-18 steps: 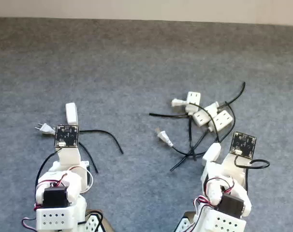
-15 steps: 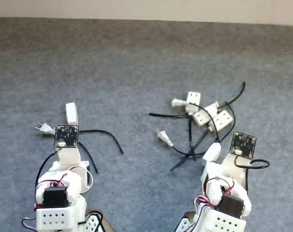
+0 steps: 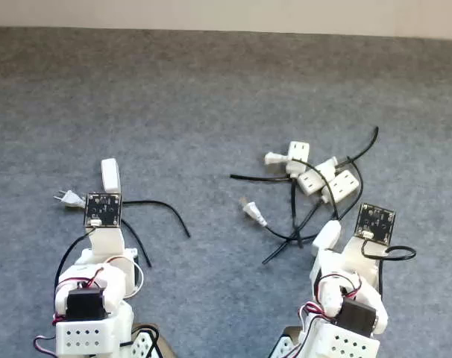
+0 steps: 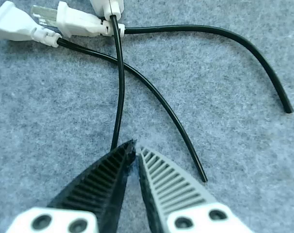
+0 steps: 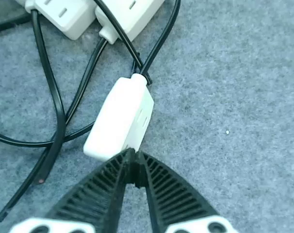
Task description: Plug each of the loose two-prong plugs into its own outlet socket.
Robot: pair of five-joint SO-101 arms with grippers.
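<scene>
L gripper [image 4: 136, 151]: tips together, nothing held, low over table [image 4: 224, 145]. Black cords [image 4: 120, 87] just ahead, two white plugs [image 4: 81, 22] beyond.
R gripper [image 5: 132, 162]: closed, empty, tips at end of white block [image 5: 120, 124], prob. a socket.
High view: socket cluster [image 3: 340, 186] at R arm's 12 o'clock, loose plug [image 3: 253, 213] at 10.
</scene>
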